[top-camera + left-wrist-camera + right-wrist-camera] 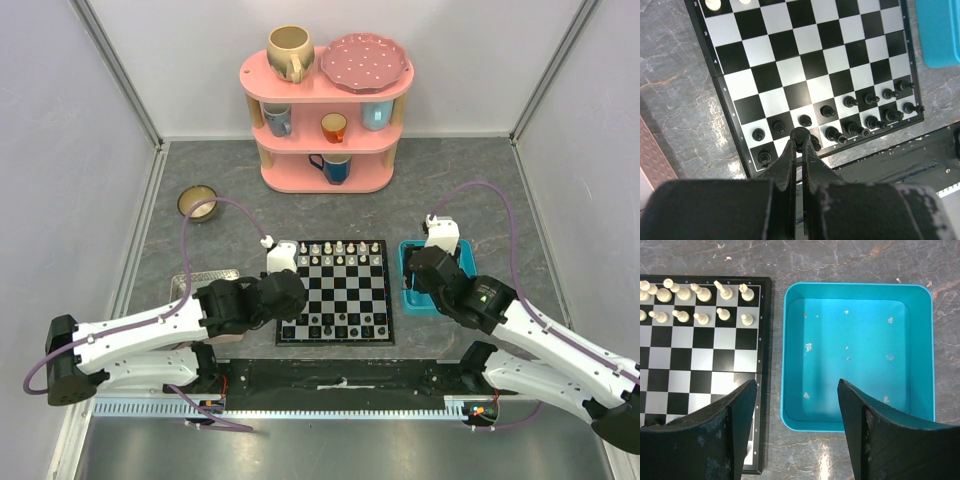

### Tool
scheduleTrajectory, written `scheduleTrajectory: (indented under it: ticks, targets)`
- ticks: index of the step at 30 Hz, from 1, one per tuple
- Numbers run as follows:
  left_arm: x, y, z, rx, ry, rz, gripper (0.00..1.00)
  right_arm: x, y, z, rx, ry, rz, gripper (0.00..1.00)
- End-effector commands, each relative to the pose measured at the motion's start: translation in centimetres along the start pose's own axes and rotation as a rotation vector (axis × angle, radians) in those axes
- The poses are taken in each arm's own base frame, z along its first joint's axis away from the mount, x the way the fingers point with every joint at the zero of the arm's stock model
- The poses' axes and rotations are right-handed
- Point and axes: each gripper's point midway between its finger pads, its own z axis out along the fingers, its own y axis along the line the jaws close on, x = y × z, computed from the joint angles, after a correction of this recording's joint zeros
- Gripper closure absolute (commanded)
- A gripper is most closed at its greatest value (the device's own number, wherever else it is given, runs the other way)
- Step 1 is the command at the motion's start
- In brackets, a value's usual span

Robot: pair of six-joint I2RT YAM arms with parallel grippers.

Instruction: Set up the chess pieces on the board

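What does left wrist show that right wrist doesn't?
Only left wrist: the black pieces on the board's near rows, and the left gripper shut on one black piece. Only right wrist: the open right gripper and the inside of the blue tray, with only flecks in it. Both: the board, part of the blue tray, and some cream pieces.

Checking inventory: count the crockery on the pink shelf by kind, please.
Cups: 5
Plate: 1
Total: 6
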Motion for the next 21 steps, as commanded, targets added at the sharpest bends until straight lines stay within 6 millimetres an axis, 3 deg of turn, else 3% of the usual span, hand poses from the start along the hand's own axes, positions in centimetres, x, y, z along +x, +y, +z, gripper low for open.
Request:
scheduleTrajectory:
  ticks: [1, 13, 21]
  targets:
    - [0.3, -0.2, 0.8, -0.029, -0.019, -0.068, 0.98, 0.3, -0.2, 0.1, -0.003, -0.013, 0.042, 0.26]
    - [4.6, 0.7, -0.3, -0.260, -0.082, -0.099, 0.98, 1.7, -0.9, 0.9, 0.021, 0.006, -0.001, 0.25]
    - [5.5, 0.1, 0.1, -0.283, -0.139, -0.136, 0.98, 1.9, -0.8, 1.1, 0.012, 0.005, -0.007, 0.25]
